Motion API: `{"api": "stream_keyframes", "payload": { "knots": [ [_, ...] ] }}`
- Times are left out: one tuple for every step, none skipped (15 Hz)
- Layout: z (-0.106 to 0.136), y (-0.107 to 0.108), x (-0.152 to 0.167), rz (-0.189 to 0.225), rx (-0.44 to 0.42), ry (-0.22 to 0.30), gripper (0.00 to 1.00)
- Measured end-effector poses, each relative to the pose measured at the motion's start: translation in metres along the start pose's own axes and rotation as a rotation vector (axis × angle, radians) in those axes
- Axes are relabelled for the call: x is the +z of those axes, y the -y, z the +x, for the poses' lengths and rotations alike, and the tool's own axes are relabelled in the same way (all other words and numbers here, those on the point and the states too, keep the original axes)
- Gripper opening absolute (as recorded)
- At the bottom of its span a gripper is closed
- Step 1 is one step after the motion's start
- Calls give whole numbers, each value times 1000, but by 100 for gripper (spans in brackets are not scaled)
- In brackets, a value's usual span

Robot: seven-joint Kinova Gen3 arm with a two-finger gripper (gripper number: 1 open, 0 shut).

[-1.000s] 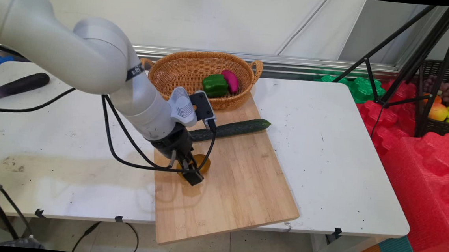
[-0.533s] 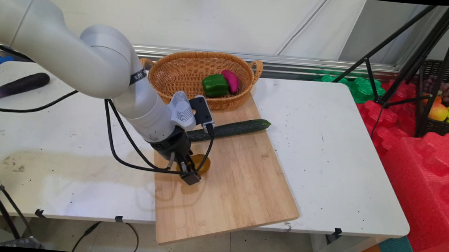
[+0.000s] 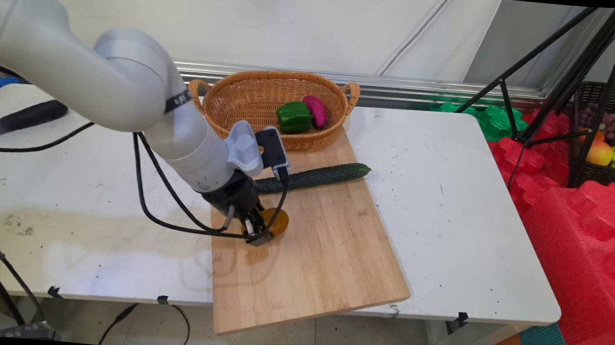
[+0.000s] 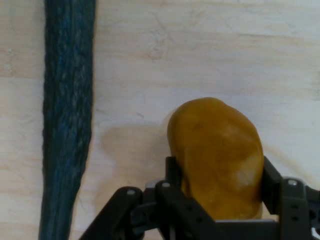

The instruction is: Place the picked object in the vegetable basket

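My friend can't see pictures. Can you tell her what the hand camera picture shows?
The robot's black gripper is shut on a yellow-brown potato, one finger on each side of it, over a wooden cutting board. A long dark green cucumber lies on the board along the picture's left side, apart from the potato.

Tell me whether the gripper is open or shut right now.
Shut on the potato: the hand view shows the gripper with a finger against each side of it, over the cutting board.

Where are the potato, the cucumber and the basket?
potato [image 4: 217, 155]: hand view, middle of its skin.
cucumber [image 3: 321, 175]: main view, mid-length.
basket [image 3: 237, 100]: main view, bare inner wall.
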Motion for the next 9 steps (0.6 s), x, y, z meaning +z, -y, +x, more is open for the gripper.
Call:
{"api": "stream_keyframes", "payload": {
  "knots": [
    [0, -1, -3, 1, 2, -6, 0],
    [1, -2, -8, 2, 5, -15, 0],
    [2, -2, -12, 4, 6, -22, 0],
    [3, -3, -18, 5, 9, -33, 0],
    [5, -4, -22, 5, 11, -42, 0],
    [7, -4, -29, 5, 12, -55, 0],
    [8, -4, -34, 6, 11, -63, 0],
    [10, -4, -41, 7, 9, -78, 0],
    [12, -4, -46, 8, 8, -88, 0]
  ]
}}
